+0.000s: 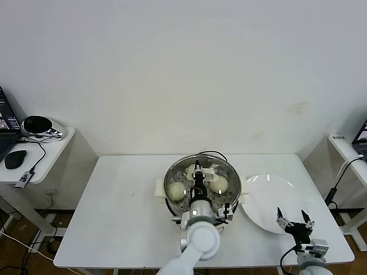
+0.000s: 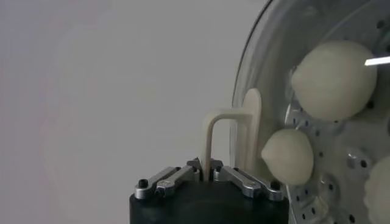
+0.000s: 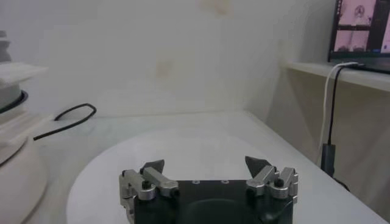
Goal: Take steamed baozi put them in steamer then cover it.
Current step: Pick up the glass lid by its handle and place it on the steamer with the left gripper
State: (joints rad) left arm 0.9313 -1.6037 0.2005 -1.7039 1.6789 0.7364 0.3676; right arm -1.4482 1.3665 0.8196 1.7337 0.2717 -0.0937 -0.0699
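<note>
While the left arm reaches fwd over the steamer (image 1: 198, 184), its wrist sits at the pot's near rim and the left gripper (image 1: 198, 171) points toward the far wall, jaws clamped on the cream bar handle (image 2: 228, 131) of the cover (image 2: 256, 91). The glass cover lies over the pot; through it, in the left wrist view, baozi (image 2: 334, 79) show on the perforated tray, one big, one smaller beside it, a third cut off at the frame edge. Head view shows three buns, one either side of the gripper and one behind its fingers. The right gripper (image 1: 294, 221) hangs low at the near right of the bench (image 1: 114, 217), over the near edge of the white plate (image 1: 269, 197), jaws apart, holding nothing. No readable writing anywhere; the monitor (image 3: 361, 27) pics are too small to tell. Bench is white, w/ a black cable (image 3: 67, 119) behind the steamer. Plain white wall behind. Side shelf at left carries a mouse (image 1: 15, 158).
</note>
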